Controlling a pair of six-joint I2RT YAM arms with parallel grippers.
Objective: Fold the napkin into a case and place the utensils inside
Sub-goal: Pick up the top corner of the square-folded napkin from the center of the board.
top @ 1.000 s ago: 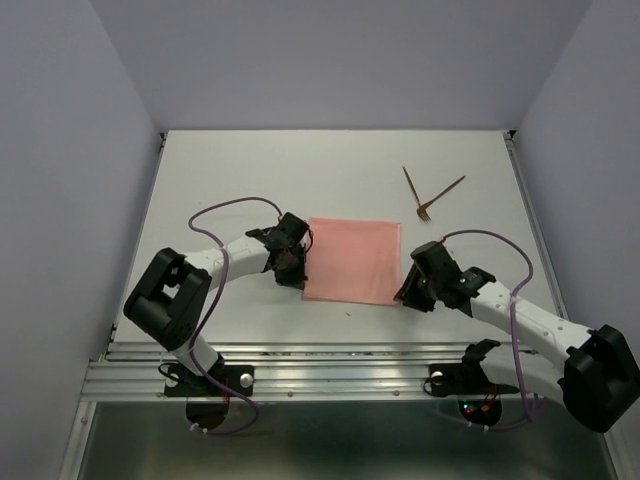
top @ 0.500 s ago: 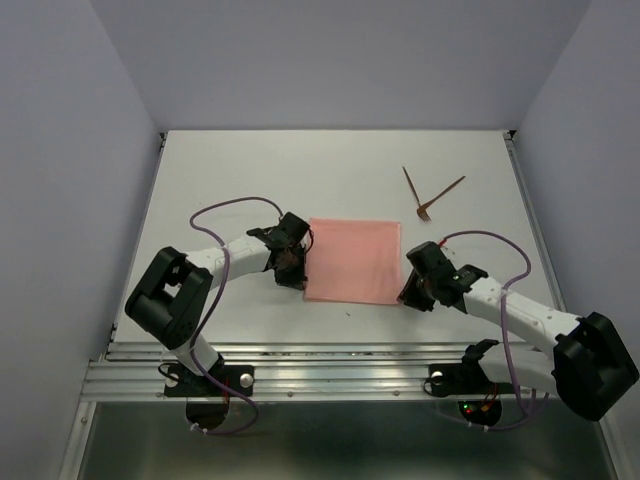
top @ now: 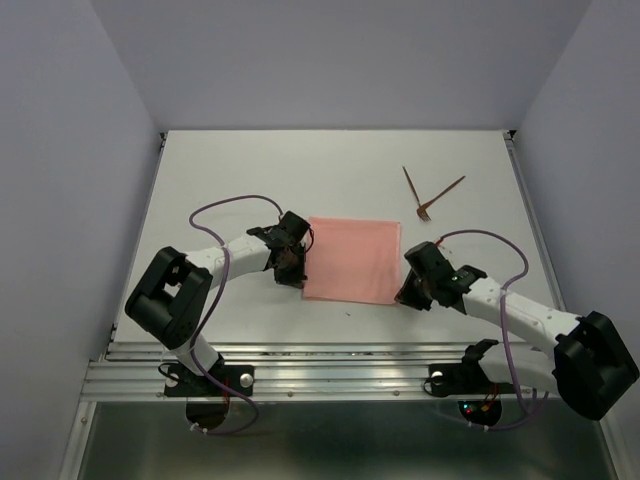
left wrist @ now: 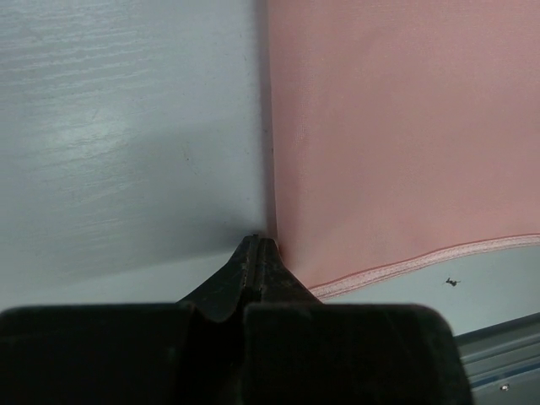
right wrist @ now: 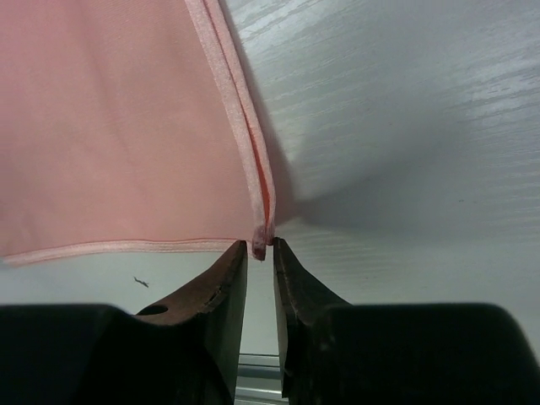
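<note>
The napkin [top: 352, 260] lies flat on the table as a salmon-pink square; it is not a case. My left gripper [top: 297, 277] is shut at its left edge near the near-left corner. In the left wrist view the jaws [left wrist: 258, 240] are pressed together where the napkin [left wrist: 396, 126] edge meets them. My right gripper [top: 405, 295] is at the near-right corner. In the right wrist view the gripper [right wrist: 260, 245] is slightly open, with the hemmed corner of the napkin [right wrist: 110, 126] between its tips. The utensils, a fork [top: 440, 198] and a thin stick [top: 410, 183], lie crossed at the far right.
White table [top: 250, 180] with grey walls on three sides. A metal rail [top: 330, 375] runs along the near edge. Purple cables [top: 235, 205] loop over both arms.
My right gripper has shifted slightly left, closer onto the napkin's near-right corner. The left gripper and the napkin have not moved.
</note>
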